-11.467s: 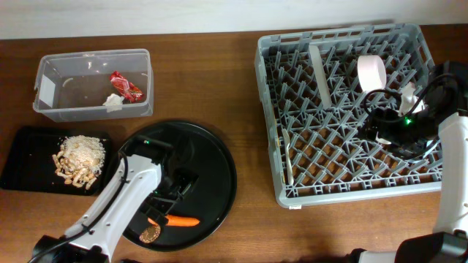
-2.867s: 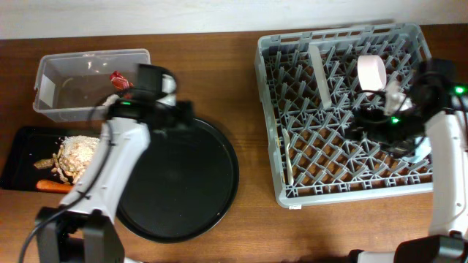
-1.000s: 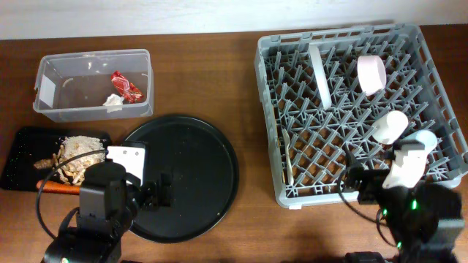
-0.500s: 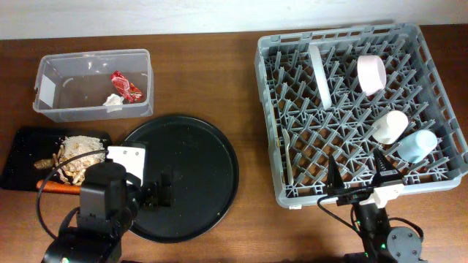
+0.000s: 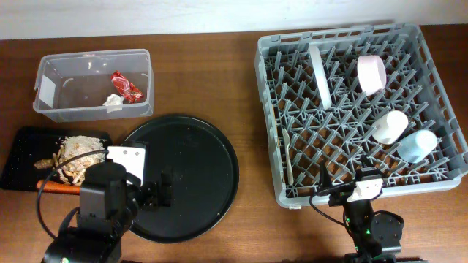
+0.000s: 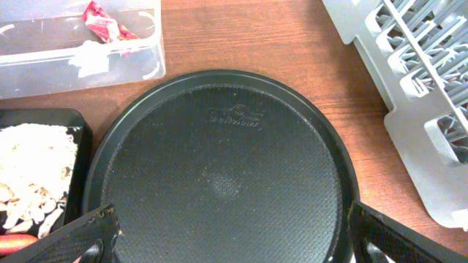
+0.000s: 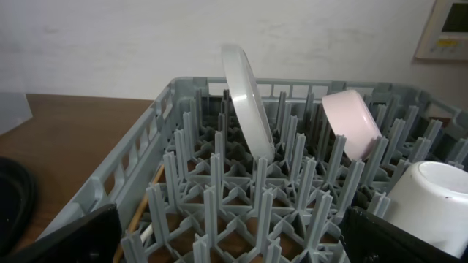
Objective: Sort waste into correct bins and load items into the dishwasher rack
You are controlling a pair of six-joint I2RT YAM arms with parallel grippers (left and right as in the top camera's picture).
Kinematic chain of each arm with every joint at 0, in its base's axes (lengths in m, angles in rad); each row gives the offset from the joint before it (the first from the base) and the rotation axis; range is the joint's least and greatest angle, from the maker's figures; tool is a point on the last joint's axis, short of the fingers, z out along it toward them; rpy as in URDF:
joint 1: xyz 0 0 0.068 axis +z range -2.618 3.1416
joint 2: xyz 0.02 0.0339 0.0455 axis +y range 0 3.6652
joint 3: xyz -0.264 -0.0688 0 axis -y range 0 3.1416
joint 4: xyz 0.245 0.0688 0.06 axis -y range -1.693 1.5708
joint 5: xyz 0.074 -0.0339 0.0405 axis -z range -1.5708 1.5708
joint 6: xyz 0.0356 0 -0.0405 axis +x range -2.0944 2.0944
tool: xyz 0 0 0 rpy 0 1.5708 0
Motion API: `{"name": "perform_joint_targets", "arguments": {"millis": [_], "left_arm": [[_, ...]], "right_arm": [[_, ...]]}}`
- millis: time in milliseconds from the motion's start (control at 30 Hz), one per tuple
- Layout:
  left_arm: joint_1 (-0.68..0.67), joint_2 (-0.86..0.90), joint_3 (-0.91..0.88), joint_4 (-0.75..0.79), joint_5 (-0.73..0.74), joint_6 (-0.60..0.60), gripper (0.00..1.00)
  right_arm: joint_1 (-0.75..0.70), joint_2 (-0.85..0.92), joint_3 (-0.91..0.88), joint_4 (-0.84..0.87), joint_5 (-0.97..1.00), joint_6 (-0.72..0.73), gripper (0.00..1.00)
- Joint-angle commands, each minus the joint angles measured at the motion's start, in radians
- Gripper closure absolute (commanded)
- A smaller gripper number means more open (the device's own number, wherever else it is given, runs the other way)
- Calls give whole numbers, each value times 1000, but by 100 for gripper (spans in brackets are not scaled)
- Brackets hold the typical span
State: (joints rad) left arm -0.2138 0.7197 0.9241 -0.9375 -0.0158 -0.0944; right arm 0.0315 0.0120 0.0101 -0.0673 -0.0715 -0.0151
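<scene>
Overhead, the right end effector (image 5: 345, 183) sat open at the desk's near edge, the large grey plastic dishwasher rack (image 5: 336, 33) just ahead; the left end effector (image 5: 162, 190), open too, stood farther off.

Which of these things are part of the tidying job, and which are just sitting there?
Job: clear tub, black rectangular tray, crumbs, carrot, red wrapper, grey rack, plate, pink bowl, white cup, blue cup, round black tray.
Just there: none.
</scene>
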Motion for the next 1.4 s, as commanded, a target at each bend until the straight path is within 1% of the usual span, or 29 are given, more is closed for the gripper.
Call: {"name": "perform_joint_targets", "arguments": {"millis": [0, 733, 800, 833, 1000, 1133, 1200, 1267, 1333, 1367], "left_arm": [[1, -6, -5, 1, -7, -6, 1], [1, -6, -5, 0, -7, -6, 1], [-1, -28, -6, -44, -2, -5, 1], [3, -45, -8, -55, -22, -5, 1], [68, -177, -60, -37, -33, 15, 1], [79, -330, -192, 28, -34, 40, 1], [79, -436, -299, 91, -34, 40, 1], [79, -531, -422, 200, -35, 40, 1], [79, -589, -521, 314, -37, 40, 1], [79, -621, -590, 406, -37, 40, 1]], "right_arm": [[-6, -8, -5, -5, -3, -3, 1], [-6, -8, -5, -5, -3, -4, 1], [-6, -8, -5, -5, -3, -4, 1], [-6, -8, -5, -5, -3, -4, 1], [-6, -8, -5, -5, -3, -4, 1], [-6, -8, -5, -5, -3, -4, 1], [-6, -8, -5, -5, -3, -4, 1], [-6, -8, -5, -5, -3, -4, 1], [-6, -8, -5, -5, -3, -4, 1], [-6, -8, -5, -5, -3, -4, 1]]}}
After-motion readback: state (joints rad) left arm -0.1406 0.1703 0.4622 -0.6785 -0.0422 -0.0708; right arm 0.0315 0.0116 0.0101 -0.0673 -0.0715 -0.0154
